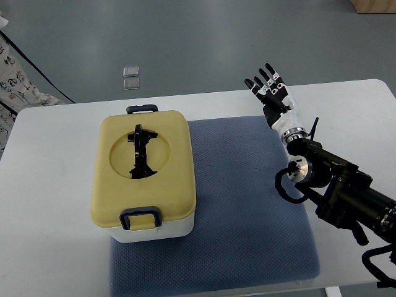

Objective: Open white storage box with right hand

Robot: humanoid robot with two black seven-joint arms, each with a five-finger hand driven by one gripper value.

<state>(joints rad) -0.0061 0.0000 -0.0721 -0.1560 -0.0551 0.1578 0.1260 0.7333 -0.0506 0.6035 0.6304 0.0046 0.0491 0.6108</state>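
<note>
The white storage box stands on the left part of a blue mat, its cream-yellow lid closed. A black folding handle lies flat in the lid's round recess. Dark blue latches sit at the box's near end and far end. My right hand is well to the right of the box, over the mat's far right corner, fingers spread and pointing away, holding nothing. Its black arm enters from the lower right.
The blue mat covers the middle of a white table. Two small clear packets lie on the grey floor beyond the table. Patterned cloth shows at the left edge.
</note>
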